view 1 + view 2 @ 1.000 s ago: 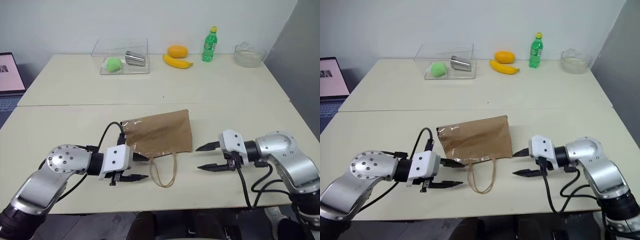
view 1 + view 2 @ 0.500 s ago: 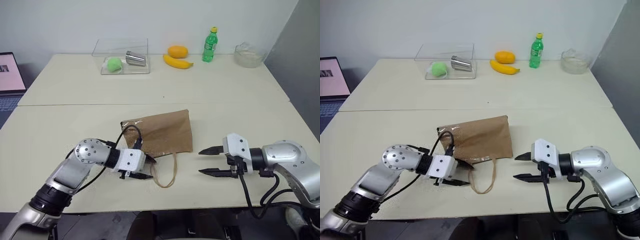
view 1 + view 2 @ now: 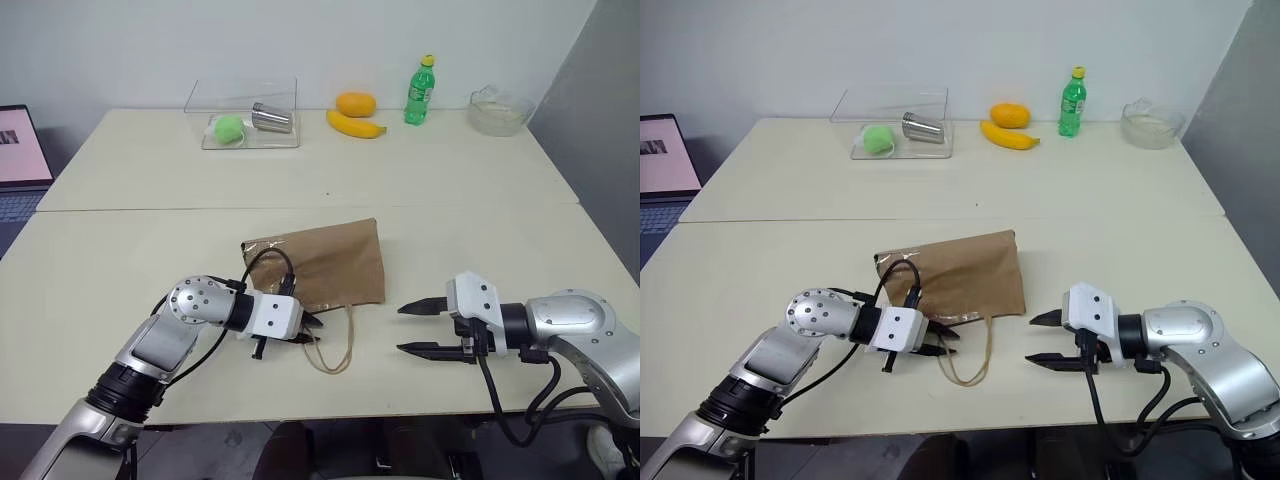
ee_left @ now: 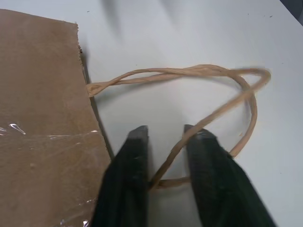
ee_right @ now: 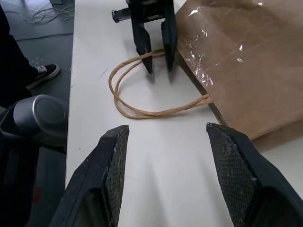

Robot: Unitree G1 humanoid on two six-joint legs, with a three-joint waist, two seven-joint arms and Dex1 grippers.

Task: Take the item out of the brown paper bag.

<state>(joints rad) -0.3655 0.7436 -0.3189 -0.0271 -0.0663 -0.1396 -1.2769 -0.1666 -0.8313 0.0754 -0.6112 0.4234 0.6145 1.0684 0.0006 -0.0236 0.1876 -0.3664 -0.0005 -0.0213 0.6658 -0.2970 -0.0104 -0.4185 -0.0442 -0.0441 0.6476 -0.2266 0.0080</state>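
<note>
The brown paper bag [image 3: 320,265] lies flat on the near table, its cord handles [image 3: 335,348] looping toward the front edge. The item is hidden. My left gripper [image 3: 312,332] is at the bag's near left corner. In the left wrist view its fingers [image 4: 137,156] stand narrowly apart, with one strand of the handle [image 4: 208,113] running between them. My right gripper [image 3: 418,328] hovers open to the right of the handles, with nothing between its fingers [image 5: 109,170].
At the back stand a clear plastic box [image 3: 245,100] holding a green ball [image 3: 228,127] and a metal cup [image 3: 270,117], a banana [image 3: 355,124], an orange [image 3: 355,102], a green soda bottle [image 3: 420,90] and a glass bowl [image 3: 498,110]. A laptop [image 3: 20,145] sits far left.
My left gripper has moved right to the handle loop, and its fingers have narrowed around a cord strand. The right gripper has hardly moved and is still open.
</note>
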